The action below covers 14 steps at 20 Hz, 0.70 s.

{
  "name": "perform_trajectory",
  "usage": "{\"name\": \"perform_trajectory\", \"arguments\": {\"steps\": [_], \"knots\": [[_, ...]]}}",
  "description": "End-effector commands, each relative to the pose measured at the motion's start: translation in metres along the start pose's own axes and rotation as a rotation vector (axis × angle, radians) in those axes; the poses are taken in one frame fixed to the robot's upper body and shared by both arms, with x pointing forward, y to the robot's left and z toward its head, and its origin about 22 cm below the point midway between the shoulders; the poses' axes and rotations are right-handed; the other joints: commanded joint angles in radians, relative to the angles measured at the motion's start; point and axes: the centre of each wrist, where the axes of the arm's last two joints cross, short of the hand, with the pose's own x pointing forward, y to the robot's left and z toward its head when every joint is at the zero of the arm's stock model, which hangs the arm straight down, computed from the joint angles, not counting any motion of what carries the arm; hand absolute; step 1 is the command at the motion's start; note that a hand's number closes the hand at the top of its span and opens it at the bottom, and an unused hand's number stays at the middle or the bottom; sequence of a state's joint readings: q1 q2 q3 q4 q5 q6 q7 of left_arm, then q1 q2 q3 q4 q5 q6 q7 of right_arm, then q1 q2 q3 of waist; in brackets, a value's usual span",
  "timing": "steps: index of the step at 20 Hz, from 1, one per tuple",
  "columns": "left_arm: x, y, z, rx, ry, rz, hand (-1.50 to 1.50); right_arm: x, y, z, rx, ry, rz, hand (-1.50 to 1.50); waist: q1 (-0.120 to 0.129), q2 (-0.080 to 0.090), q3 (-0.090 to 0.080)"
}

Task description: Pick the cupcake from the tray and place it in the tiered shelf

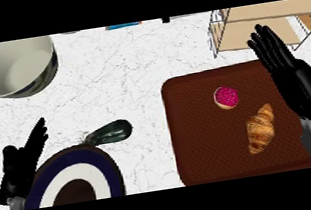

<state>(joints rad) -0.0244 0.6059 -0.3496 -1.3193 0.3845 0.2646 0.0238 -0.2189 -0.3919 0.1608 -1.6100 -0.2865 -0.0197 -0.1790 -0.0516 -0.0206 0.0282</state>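
A cupcake (226,97) with pink topping sits on the dark brown tray (200,135), toward its upper middle. My right hand (295,76) is open, fingers straight, over the tray's right edge just right of the cupcake, its fingertips near the tiered shelf (270,24) at the back right. The shelf has a dark wire frame and tan boards. At the lower left my left hand (22,165) rests open, fingers up.
A croissant (261,128) lies on the tray below the cupcake. A large pale bowl (15,67) stands at the back left. A dark blue and white plate (73,182) sits at the lower left, with a small dark green object (110,132) beside it.
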Motion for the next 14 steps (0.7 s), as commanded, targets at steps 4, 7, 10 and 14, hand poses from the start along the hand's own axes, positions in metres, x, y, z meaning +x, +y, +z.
{"name": "perform_trajectory", "arguments": {"steps": [4, 7, 10, 14], "knots": [[0.069, -0.041, -0.019, -0.059, -0.310, -0.001, 0.00, -0.003, -0.056, -0.031, 0.083, 0.145, -0.012, -1.50, 0.076, 0.032, -0.027], [0.074, -0.046, -0.021, -0.086, -0.352, 0.052, 0.00, -0.058, 0.002, 0.002, -0.117, 0.198, -0.589, -1.50, 0.047, 0.063, 0.013], [0.080, -0.057, -0.021, -0.107, -0.377, 0.061, 0.00, -0.010, -0.108, 0.001, -0.102, 0.318, 0.411, 1.50, 0.044, 0.044, -0.039], [0.100, -0.066, -0.025, -0.149, -0.414, 0.069, 0.00, -0.093, -0.074, 0.020, -0.380, 0.294, 0.251, -1.50, 0.086, 0.038, -0.024]]}}
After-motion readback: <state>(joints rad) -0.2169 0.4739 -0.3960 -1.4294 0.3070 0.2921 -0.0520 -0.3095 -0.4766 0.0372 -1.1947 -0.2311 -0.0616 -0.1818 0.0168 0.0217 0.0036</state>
